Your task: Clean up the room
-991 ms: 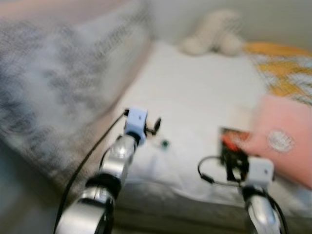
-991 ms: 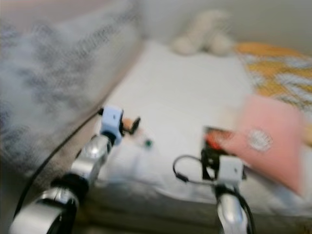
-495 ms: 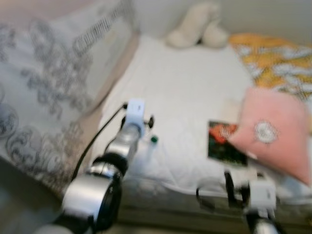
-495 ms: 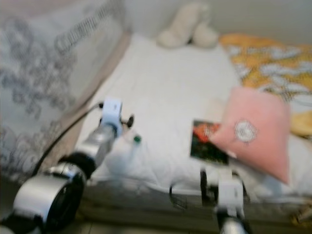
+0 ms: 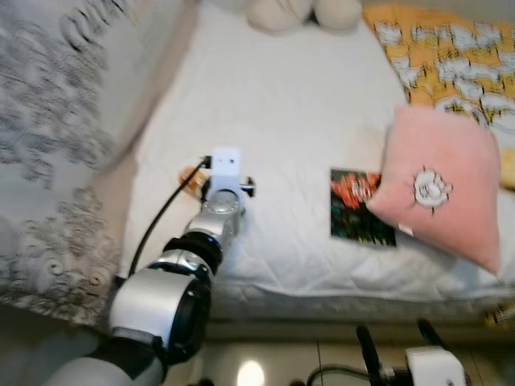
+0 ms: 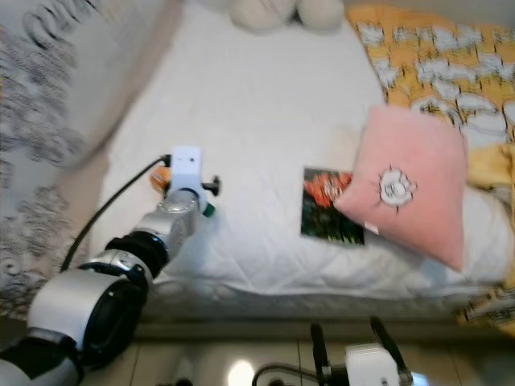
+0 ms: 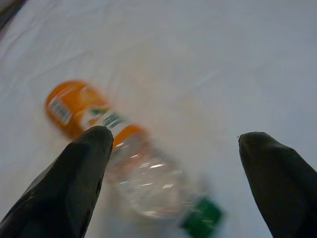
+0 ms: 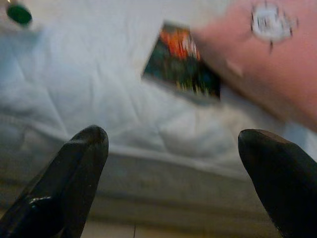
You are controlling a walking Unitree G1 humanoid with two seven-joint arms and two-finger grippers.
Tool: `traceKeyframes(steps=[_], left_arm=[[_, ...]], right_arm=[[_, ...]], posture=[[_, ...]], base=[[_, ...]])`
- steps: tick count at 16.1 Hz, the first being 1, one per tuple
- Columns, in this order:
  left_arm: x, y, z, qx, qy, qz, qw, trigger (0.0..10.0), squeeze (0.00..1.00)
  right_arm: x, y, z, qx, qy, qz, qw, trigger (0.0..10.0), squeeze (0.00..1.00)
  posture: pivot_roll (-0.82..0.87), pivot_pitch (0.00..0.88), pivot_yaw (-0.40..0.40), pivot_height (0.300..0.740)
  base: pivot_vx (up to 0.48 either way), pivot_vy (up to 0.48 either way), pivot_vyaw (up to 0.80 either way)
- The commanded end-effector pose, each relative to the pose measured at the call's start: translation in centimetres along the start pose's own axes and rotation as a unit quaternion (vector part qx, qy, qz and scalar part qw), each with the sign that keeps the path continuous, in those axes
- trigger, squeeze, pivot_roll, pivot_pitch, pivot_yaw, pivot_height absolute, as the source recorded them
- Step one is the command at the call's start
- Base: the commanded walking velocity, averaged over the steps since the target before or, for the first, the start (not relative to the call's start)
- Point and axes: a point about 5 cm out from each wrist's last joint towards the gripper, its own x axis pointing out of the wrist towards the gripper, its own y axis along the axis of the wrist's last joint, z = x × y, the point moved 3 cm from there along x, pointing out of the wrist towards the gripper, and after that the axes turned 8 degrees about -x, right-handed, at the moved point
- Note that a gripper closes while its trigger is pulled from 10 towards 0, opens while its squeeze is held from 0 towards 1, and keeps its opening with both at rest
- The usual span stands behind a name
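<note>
Left gripper (image 7: 173, 144), fingers spread, poised above the clear plastic bottle with orange label and green cap (image 7: 129, 163) lying on the white quilted bed (image 5: 306, 137). Descend straddling the barrel, then close gently. Right gripper (image 8: 171, 144) low, fingers spread, empty.

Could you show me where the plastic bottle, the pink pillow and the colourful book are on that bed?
plastic bottle (image 7: 143, 178), left wrist view, clear body.
pink pillow (image 5: 438, 189), left eye view, middle of its face.
colourful book (image 5: 354, 211), left eye view, uncovered cover.

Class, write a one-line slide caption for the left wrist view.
Open left gripper hovers over a clear plastic bottle lying on the white bed.
</note>
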Motion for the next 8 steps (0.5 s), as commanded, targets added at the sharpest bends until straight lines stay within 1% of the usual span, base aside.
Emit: traceKeyframes(steps=[1,3,4,6,7,8], left_arm=[[0.1,0.0,-0.6,0.024,0.027,-0.009,0.999,10.0,0.00],[0.1,0.4,-1.2,0.034,0.050,-0.004,0.998,10.0,0.00],[0.1,0.6,-1.4,0.029,0.053,-0.003,0.998,10.0,0.00],[0.2,0.7,-1.5,0.001,0.062,-0.010,0.998,10.0,0.00],[0.1,0.7,-1.3,-0.024,0.061,-0.013,0.998,10.0,0.00],[0.1,0.8,-0.7,-0.048,0.051,-0.018,0.997,10.0,0.00]], right_arm=[[-0.9,0.1,0.0,-0.004,0.005,-0.017,1.000,10.0,0.00],[-1.7,0.2,-0.3,-0.002,0.011,-0.029,1.000,10.0,0.00],[-2.1,0.4,-0.4,-0.002,0.014,-0.032,0.999,10.0,0.00],[-2.7,0.5,-0.4,0.000,0.013,-0.044,0.999,10.0,0.00],[-3.1,0.5,-0.4,0.001,0.012,-0.053,0.999,10.0,0.00],[-3.3,0.5,-0.4,0.000,0.013,-0.057,0.998,10.0,0.00]], posture=[[-0.28,0.309,-0.022,0.740],[-0.29,0.331,-0.033,0.740],[-0.29,0.341,-0.037,0.740],[-0.31,0.360,-0.043,0.740],[-0.32,0.366,-0.045,0.740],[-0.33,0.369,-0.045,0.740]], base=[[0.000,0.000,0.00],[0.000,0.000,0.00],[0.000,0.000,0.00],[0.000,0.000,0.00],[0.000,0.000,0.00],[0.000,0.000,0.00]])
